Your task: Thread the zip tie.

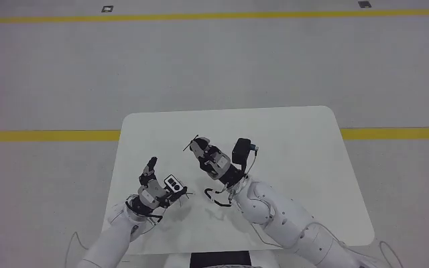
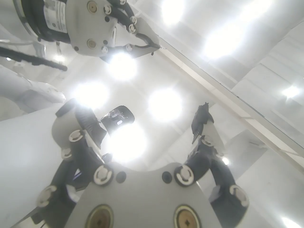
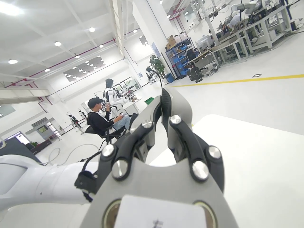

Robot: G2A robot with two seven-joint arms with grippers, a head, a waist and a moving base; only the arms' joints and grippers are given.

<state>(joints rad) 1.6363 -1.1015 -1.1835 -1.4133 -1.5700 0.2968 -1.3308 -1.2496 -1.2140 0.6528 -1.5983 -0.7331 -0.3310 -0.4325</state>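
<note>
Where the right gripper [image 1: 199, 143] sits over the middle of the white counter [image 1: 301, 147], its two pads are pressed together on a thin black zip tie [image 1: 190, 144]. Right wrist view agrees: the pads meet with no gap. The zip tie's free length rises from between the fingertips, then curves over to one side, clear of the counter. Left gripper [image 1: 149, 169] lies nearer the counter's front left edge. It is apart from the right gripper and not touching the zip tie. Left wrist view looks upward. There the left gripper's fingers [image 2: 200, 122] stand wide apart and hold nothing, with the right gripper farther off beyond them. Writing: a white label [image 3: 161, 214] at the base of the right gripper carries dark print. That print is cut off at the frame edge and cannot be read. A second label [image 2: 55, 12] on the right arm's wrist housing shows fine lines of print, too small to read.
</note>
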